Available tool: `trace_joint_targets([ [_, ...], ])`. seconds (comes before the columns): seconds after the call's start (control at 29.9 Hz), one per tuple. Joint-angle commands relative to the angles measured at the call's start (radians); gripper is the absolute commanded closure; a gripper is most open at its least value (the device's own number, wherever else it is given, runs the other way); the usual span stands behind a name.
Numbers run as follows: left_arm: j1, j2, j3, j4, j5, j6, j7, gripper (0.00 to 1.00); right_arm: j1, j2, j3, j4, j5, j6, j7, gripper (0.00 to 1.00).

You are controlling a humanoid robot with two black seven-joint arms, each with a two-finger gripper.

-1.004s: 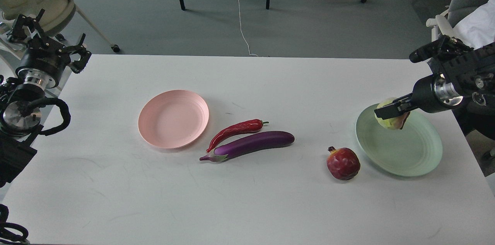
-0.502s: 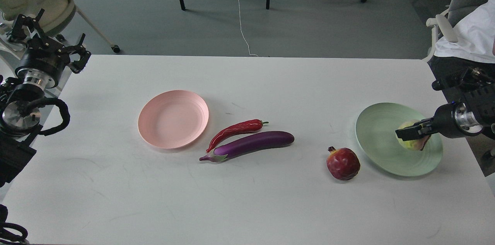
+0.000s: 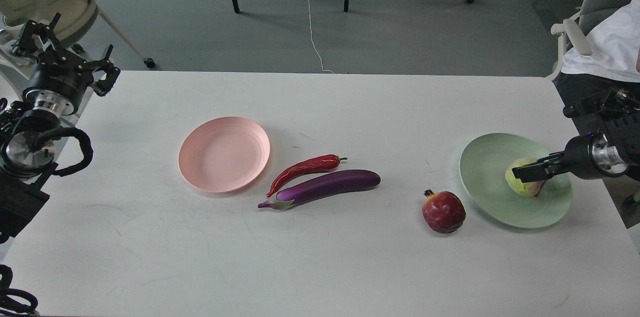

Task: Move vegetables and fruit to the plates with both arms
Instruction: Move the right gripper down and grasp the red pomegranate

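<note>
Near the green plate's (image 3: 487, 197) right rim, right gripper (image 3: 526, 173) has released yellow-green fruit (image 3: 519, 184).

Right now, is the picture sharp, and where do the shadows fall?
Head view: sharp, evenly lit; glossy purple eggplant carries a long highlight; round dark red fruit casts a soft shadow toward me; right gripper is dark, its fingers hard to separate.

My right arm reaches in low from the right edge, wrist ring showing, and my right gripper (image 3: 531, 173) has its fingers open beside something. My left arm stays folded at the left edge, my left gripper (image 3: 67, 54) raised with its claws spread apart.
</note>
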Motion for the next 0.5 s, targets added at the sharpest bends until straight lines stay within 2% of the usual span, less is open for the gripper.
trace_joint_targets([
  [0.0, 0.0, 0.004, 0.0, 0.0, 0.0, 0.0, 0.001, 0.02, 0.058, -0.018, 0.076, 0.028, 0.007, 0.009, -0.001, 0.03],
  [0.13, -0.002, 0.004, 0.0, 0.0, 0.0, 0.0, 0.001, 0.02, 0.138, 0.009, 0.08, 0.107, -0.009, 0.016, 0.001, 0.03],
  [0.3, -0.003, 0.009, 0.0, 0.0, -0.001, 0.0, 0.0, 0.02, 0.196, 0.107, 0.057, 0.229, -0.056, 0.037, 0.005, 0.03],
  [0.47, -0.002, 0.013, 0.0, 0.0, -0.001, 0.0, 0.0, 0.02, 0.191, 0.236, 0.001, 0.238, -0.058, 0.035, 0.007, 0.03],
])
